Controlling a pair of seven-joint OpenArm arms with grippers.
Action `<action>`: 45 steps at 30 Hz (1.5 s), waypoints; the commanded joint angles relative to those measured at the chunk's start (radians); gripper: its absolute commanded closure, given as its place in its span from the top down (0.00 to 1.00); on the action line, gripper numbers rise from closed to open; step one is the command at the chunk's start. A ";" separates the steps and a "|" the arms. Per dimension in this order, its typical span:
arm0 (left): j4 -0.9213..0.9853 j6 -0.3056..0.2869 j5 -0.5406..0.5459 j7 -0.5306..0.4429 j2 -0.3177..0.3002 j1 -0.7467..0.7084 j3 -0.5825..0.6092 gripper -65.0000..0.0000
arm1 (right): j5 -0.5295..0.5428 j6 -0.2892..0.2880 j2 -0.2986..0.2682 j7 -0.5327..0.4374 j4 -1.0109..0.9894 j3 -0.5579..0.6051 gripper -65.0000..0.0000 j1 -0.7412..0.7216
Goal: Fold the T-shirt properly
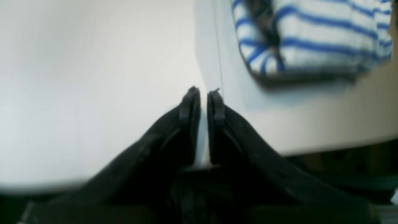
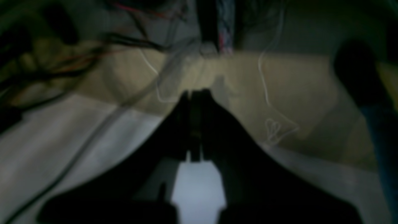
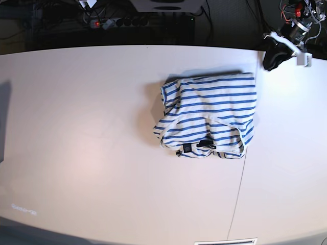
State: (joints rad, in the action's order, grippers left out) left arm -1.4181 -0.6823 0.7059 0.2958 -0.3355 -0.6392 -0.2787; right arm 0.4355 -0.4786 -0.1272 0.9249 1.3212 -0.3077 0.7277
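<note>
Base view: you have the T-shirt (image 3: 209,115) lying near the middle of the bench (image 3: 76,127), gathered into a compact, roughly square bundle with the dark neck label (image 3: 187,148) showing on its near edge. Judged from this, the main folds look done; the outline is uneven on the left side and the near hem bulges, so you may want 1 tidying pass or accept it as is.

Left wrist view: the left tool (image 1: 203,91) hangs over bare bench, its 2 fingertips (image 1: 192,93) nearly together with a thin gap, pinching nothing. The shirt sits well apart, toward the top right of that view. In the base view this arm is moving at the far right corner.

Right wrist view: the right tool (image 2: 196,93) is pressed together, empty, aimed at cables (image 2: 130,43) off the bench edge. It is not visible in the base view.
</note>
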 commanded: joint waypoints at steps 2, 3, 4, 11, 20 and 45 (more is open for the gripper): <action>0.177 0.207 -0.308 0.290 0.008 0.034 0.100 0.18 | -0.010 0.052 -0.006 -0.013 -0.135 -0.005 0.00 -0.074; 0.245 0.225 -0.330 0.272 0.008 0.076 0.142 0.18 | -0.010 0.057 -0.005 -0.014 -0.212 -0.005 0.00 -0.121; 0.314 0.248 -0.349 0.256 0.009 0.122 0.187 0.18 | -0.010 0.058 -0.005 -0.018 -0.288 -0.005 0.00 -0.172; 0.721 0.406 -0.446 0.208 0.009 0.499 0.479 0.18 | -0.093 0.179 0.001 -0.021 -0.676 -0.005 0.00 -0.548; 0.955 0.397 -0.433 0.262 0.036 0.843 0.724 0.13 | -0.292 0.286 0.046 0.090 -0.739 -0.009 0.00 -0.849; 0.867 0.386 -0.433 0.459 0.079 0.666 0.576 0.13 | -0.394 0.219 -0.014 0.196 -0.850 -0.194 0.00 -0.952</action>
State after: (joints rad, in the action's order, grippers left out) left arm -0.6060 -0.2710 0.2806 -0.7200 -0.2428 0.1028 0.2893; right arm -0.0433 -0.2058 -0.1555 1.1294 0.4808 -0.5045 -0.1917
